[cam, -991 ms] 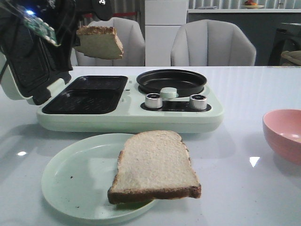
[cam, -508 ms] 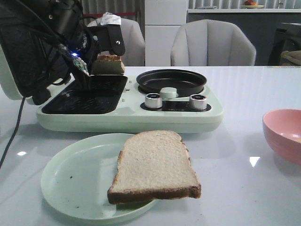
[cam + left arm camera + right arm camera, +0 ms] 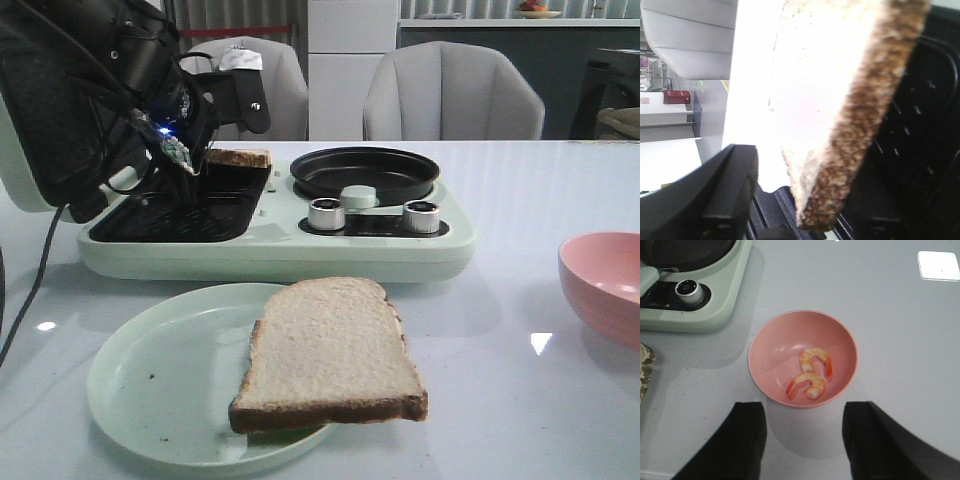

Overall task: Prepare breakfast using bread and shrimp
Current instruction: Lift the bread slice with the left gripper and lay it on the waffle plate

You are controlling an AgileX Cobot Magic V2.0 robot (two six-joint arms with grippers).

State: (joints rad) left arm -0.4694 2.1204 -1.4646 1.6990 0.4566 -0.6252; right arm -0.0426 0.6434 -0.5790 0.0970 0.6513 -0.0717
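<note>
Left tool has come down: a second ago it held the bread slice high above the breakfast maker, half a second ago lower, now the slice sits flat, level with the far edge of the grill plate. Left wrist view shows the same slice in the opening tool, crust edge toward the camera, the ridged black plate directly beyond it. Whether the slice already touches the plate, can't tell. Tool opening, releasing the bread.

Meaning: first slice is about placed on the grill; likely next is backing out past the raised lid just beside the arm.

Second bread slice hasn't moved, lying on the pale green plate, overhanging its rim, on the table nearer the camera than the left tool.

Right tool hovers with fingers spread, nothing between them, directly above the near rim of the pink bowl. Two shrimp lie in the bowl, just ahead of that tool, untouched. Round pan is empty.
</note>
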